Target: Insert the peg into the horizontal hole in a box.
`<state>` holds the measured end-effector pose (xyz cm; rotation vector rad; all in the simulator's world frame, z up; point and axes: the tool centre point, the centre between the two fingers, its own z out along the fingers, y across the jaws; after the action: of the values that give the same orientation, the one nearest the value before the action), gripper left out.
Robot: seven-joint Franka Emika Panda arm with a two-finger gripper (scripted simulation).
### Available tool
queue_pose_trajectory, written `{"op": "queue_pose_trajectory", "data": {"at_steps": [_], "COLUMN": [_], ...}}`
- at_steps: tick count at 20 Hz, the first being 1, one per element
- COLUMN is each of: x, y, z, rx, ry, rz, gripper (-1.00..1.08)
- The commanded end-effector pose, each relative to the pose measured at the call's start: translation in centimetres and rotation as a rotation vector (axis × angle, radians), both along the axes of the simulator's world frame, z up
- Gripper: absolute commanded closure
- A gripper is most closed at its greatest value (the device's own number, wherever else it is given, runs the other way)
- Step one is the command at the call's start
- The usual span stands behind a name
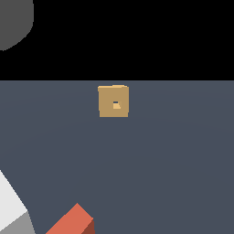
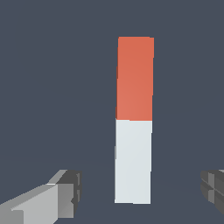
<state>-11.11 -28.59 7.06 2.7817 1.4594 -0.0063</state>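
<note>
A flat slate-blue floor meets a black backdrop, with a grey rounded part of the robot's arm in one corner.

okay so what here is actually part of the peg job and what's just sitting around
Part of the job:
- peg, red-orange with a white half, lying on the floor
- box, tan
- hole in the box face
- gripper, open, straddling the peg's white end
- robot's arm, the grey rounded shape in the exterior view's top-left corner

Just there:
- black backdrop
</note>
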Motion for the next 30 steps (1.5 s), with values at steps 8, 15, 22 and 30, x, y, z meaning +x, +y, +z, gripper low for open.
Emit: {"op": "queue_pose_trajectory", "data": {"at_steps": [8, 15, 22, 30], "x": [-0.7, -0.8, -0.8, -0.7], "y": [-0.9, -1.0, -0.9, -0.9], "z": [-0.4, -1.6, -4.7, -5.4], "rx": [0.002, 0.002, 0.002, 0.002], "ry": [-0.003, -0.003, -0.003, -0.004], "rz": [-0.022, -0.024, -0.023, -0.022], "gripper": [-0.92, -0.92, -0.92, 1.08]}}
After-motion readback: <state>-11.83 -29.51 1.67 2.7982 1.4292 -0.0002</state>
